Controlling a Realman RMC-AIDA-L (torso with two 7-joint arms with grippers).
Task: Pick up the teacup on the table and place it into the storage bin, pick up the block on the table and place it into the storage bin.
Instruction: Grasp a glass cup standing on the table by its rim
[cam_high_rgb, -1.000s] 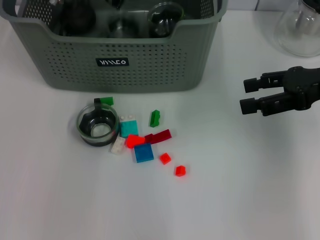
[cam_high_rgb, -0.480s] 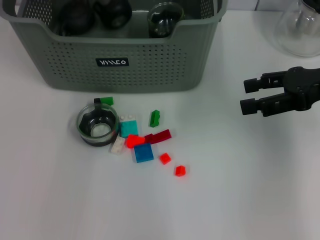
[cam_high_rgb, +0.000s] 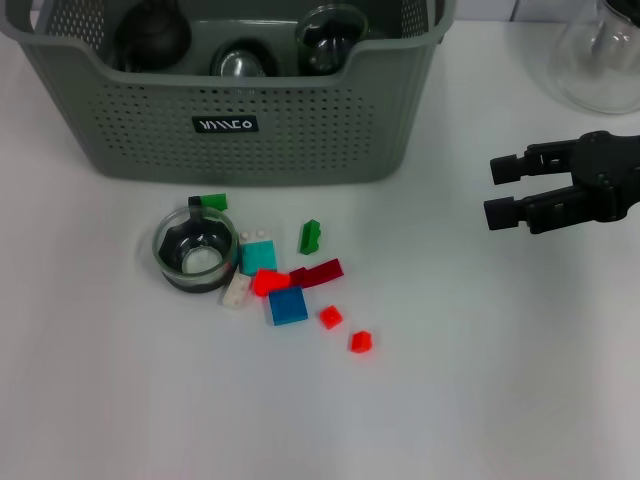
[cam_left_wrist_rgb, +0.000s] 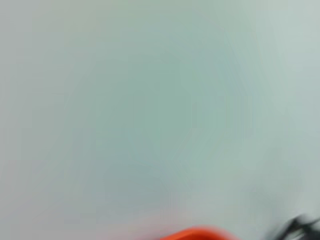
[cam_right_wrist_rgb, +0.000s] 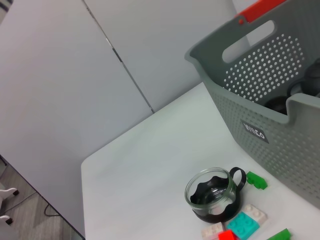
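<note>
Neither step can be judged finished: the teacup (cam_high_rgb: 195, 250) stands upright on the table (cam_high_rgb: 480, 380), mouth up, just in front of the storage bin (cam_high_rgb: 240, 110), and the blocks (cam_high_rgb: 285, 285) lie scattered beside it, some touching its base. Several dark rounded items are seen inside the bin, but they cannot be identified. The cup's handle is turned toward the bin wall, next to a small green block (cam_high_rgb: 210, 202); being round, the cup has no long axis apart from that handle line. The right gripper (cam_high_rgb: 500, 190) is held well apart from the cup, above the table, its fingers spread and empty. The left gripper is not seen in any view
</note>
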